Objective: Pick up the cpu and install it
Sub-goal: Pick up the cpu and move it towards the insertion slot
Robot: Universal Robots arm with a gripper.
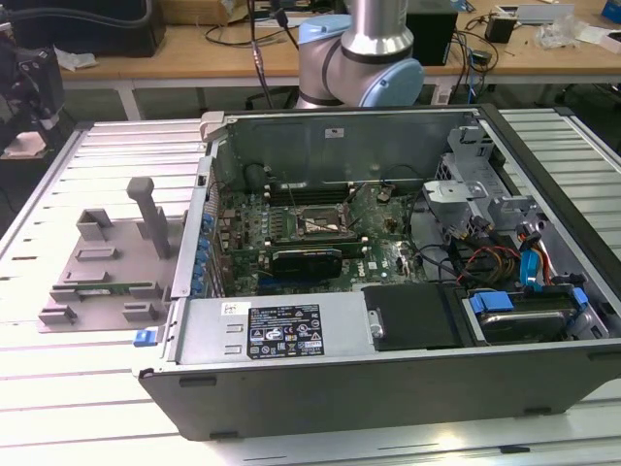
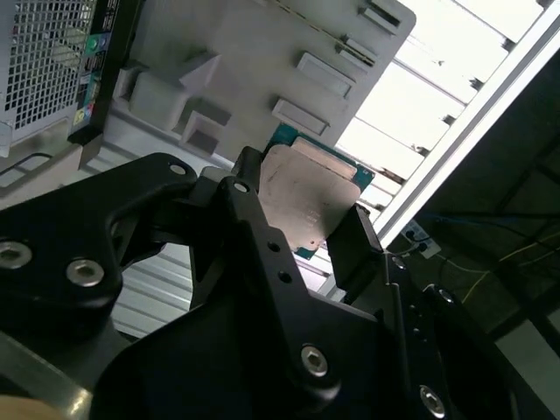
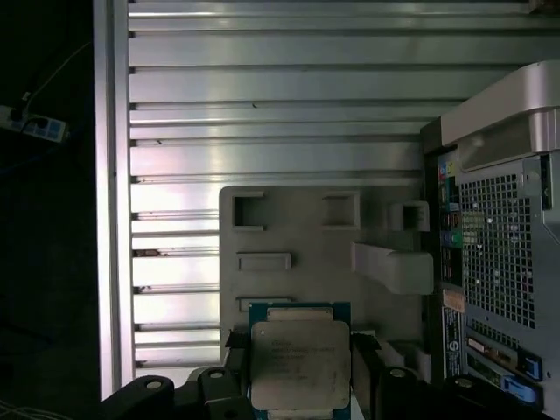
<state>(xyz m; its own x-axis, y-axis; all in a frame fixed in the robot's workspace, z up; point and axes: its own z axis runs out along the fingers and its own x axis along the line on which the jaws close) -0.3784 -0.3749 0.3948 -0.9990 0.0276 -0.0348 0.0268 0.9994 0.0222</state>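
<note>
while above the grey tray (image 3: 297, 232), cpu (image 3: 300, 363) between the black fingers (image 2: 350, 241) of the gripper (image 3: 300, 374), firmly in their grip

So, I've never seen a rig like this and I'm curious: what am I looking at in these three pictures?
It's a silver and blue robot arm working at an open grey metal computer case, which lies on a ribbed metal table. The exterior view comes from a camera standing off the arm. Both wrist views come from cameras riding on it, looking past its black claw. The claw grips a small flat square cpu with a silvery top. Behind it is a grey plastic tray with upright posts, which sits on the table beside the case.
</note>
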